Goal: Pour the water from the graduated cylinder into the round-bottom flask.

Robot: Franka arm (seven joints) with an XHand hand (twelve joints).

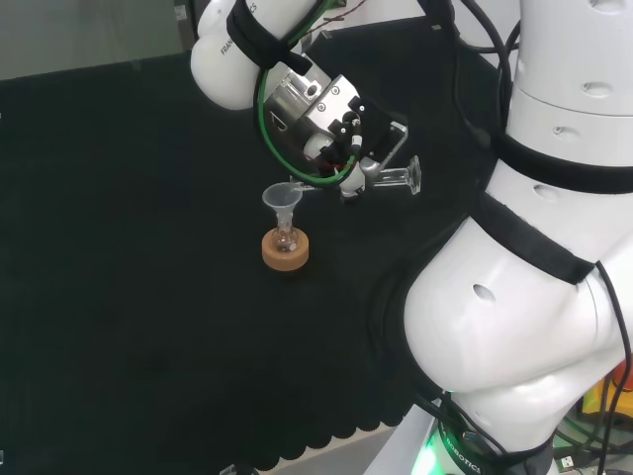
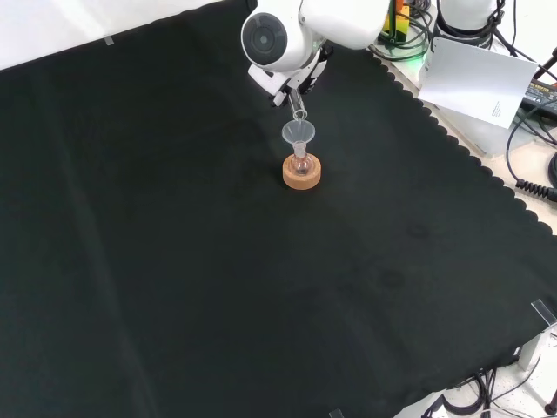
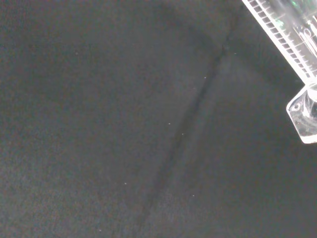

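Observation:
In the head view the hand (image 1: 348, 127) is shut on a clear graduated cylinder (image 1: 394, 178), which lies almost level, its foot to the right. Its mouth end reaches left to the rim of a clear funnel (image 1: 282, 199). The funnel sits in the neck of a small round-bottom flask (image 1: 286, 237) on a cork ring (image 1: 285, 251). From the front, the cylinder's tip (image 2: 297, 110) slants down over the funnel (image 2: 298, 133), with the flask (image 2: 301, 162) and cork ring (image 2: 302, 173) below. The wrist view has the cylinder's foot (image 3: 306, 117) and printed scale (image 3: 280, 27). I cannot see any water.
The arm's white links (image 1: 534, 277) take up the right of the head view. In the front view a round-capped link (image 2: 277, 39) stands before the hand. Beyond the cloth's scalloped edge (image 2: 470, 161) lie a sheet of paper (image 2: 474, 83) and cables.

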